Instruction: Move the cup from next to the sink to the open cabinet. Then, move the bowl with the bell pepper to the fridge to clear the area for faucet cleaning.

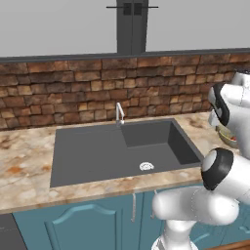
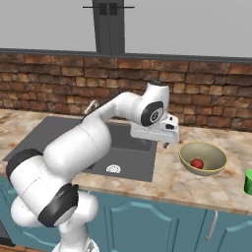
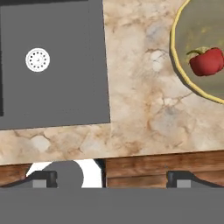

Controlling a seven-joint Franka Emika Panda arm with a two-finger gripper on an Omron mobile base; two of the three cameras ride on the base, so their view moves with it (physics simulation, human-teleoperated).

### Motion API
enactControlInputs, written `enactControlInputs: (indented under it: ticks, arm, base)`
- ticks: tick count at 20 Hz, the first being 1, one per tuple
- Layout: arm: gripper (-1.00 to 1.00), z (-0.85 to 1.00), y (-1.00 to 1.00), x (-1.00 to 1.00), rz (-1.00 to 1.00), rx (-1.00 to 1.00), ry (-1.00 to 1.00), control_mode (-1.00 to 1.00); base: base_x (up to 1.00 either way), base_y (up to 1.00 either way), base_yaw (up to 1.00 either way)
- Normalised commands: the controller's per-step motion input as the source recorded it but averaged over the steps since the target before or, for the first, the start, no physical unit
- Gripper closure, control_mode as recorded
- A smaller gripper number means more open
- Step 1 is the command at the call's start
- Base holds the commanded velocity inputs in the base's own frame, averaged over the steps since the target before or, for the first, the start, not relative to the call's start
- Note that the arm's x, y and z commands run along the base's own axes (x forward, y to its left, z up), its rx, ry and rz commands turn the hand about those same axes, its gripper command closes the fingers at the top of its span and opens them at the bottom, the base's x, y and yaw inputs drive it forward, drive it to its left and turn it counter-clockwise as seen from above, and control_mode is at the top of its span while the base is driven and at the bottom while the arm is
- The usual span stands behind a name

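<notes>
Hand (image 2: 166,143) hovering above the counter (image 2: 167,179), over the strip between the sink (image 2: 125,147) and the bowl (image 2: 203,158); pointed down. Fingers spread wide, released, nothing between them; in the hand view both fingertips (image 3: 43,178) far apart showing past the counter's front edge.

Bowl olive-tan with paler rim, sitting on the counter to the right of the sink, near the hand but not touched. Red bell pepper (image 2: 197,163) lying inside the bowl, slightly off centre; green stem visible in the hand view (image 3: 207,61). In the left base view just a sliver of the bowl (image 1: 227,135) behind the arm.

Cup (image 2: 248,182), bright green, standing on the counter at the far right edge of the right base view, well right of the bowl, cut off by the frame.

Sink dark grey, sunk in the marble counter, round silver drain (image 1: 146,166) near its front. Faucet (image 1: 119,113) thin, silver, upright at the back rim of the sink, against the brick wall (image 1: 73,88). Teal base cabinets (image 2: 162,221) below the counter edge.
</notes>
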Motion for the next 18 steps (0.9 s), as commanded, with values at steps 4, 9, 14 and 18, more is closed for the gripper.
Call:
enactControlInputs:
  ticks: [4,9,14,18]
  arm:
    - [-1.00,-0.35,-0.09,0.08,-0.02,-0.02,0.23,-1.00]
    - [-1.00,-0.42,-0.13,0.01,0.00,-0.16,0.09,-1.00]
    - [-1.00,-0.12,-0.29,0.04,0.02,-0.02,0.01,-1.00]
    - [-1.00,-0.13,-0.34,0.02,0.03,0.00,0.00,-1.00]
  base:
    - [0.00,0.00,0.00]
    - [0.00,0.00,0.00]
    - [0.00,0.00,0.00]
    - [0.00,0.00,0.00]
